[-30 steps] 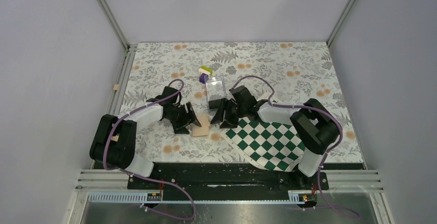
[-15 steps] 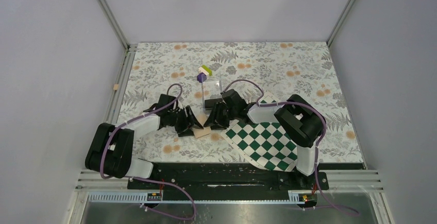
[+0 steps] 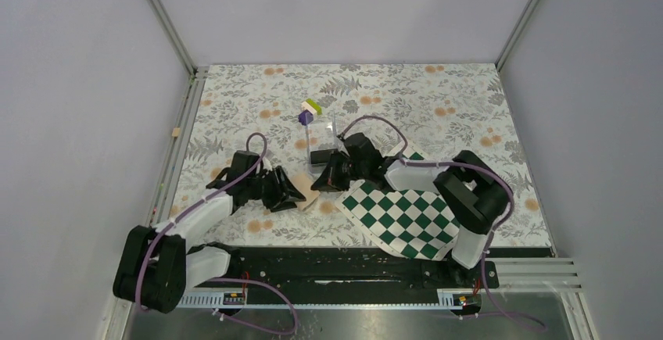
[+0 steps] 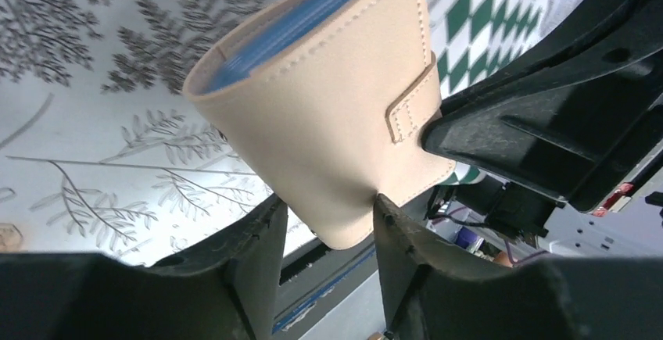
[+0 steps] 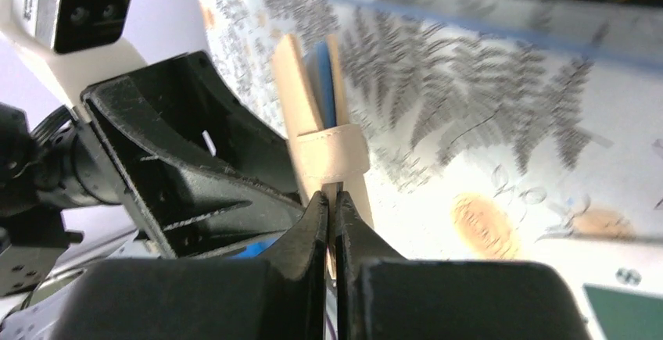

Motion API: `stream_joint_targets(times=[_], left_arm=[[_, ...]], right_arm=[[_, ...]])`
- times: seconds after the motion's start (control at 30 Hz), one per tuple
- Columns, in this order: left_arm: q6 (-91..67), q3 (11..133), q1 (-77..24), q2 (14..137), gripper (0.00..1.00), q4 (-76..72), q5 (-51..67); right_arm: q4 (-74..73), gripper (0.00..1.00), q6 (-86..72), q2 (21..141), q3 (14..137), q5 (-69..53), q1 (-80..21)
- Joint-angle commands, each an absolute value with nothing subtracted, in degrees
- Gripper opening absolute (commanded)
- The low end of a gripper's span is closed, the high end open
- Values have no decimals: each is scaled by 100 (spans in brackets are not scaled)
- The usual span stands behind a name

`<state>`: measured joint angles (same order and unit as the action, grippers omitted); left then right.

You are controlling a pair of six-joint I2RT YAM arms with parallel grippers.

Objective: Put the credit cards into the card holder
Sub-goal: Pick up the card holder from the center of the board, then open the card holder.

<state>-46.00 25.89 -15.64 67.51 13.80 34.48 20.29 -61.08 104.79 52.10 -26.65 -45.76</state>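
- Tan outside and blue inside, the card holder sits between the two arms near the middle of the floral worktop. It is just left of the green-and-white checkerboard cloth.
- In the left wrist view the card holder stands on edge. Its two flaps are slightly apart, so the blue lining shows at the top, and a stitched strap crosses its right edge.
- The left fingers are narrowed onto the lower corner of the card holder, one against each side, and hold it there. From above, the left fingers reach it from the left.
- The right fingers are pressed almost together just below the strap, with a thin tan sliver of the card holder pinched between them. From above, the right fingers come at it from the far right side.
- Whether the card holder's bottom edge touches the worktop cannot be told.
- The credit cards show as a small black slab at the near end of the clear plastic case. They are just behind the right fingers and apart from the card holder.
- A purple, green and white block cluster stands further back, just beyond the case.
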Motion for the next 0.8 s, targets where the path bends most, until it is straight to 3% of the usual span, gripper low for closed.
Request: stream_joint_targets(times=[0.0,0.17,0.23,0.47,0.77], left_arm=[[-4349,2978,-1607,5896,50,1860,3232],[-3811,3557,-1818,4879,78,2985,2696],[-3588,3876,-2154,4566,84,3321,2379],[-3978,4054,-2426,4179,90,2968,2658],[-6485,2853,-2498,4347,88,-471,3714]], right_arm=[[1194,0,-5374,9433,5402,-2700,-4693],[-357,0,-4694,8451,5638,-2151,-4693],[-713,0,-4543,8150,5693,-2062,-4693],[-1213,0,-4524,7032,5525,-1742,-4692],[-1150,0,-5119,6080,5361,-1442,-4692]])
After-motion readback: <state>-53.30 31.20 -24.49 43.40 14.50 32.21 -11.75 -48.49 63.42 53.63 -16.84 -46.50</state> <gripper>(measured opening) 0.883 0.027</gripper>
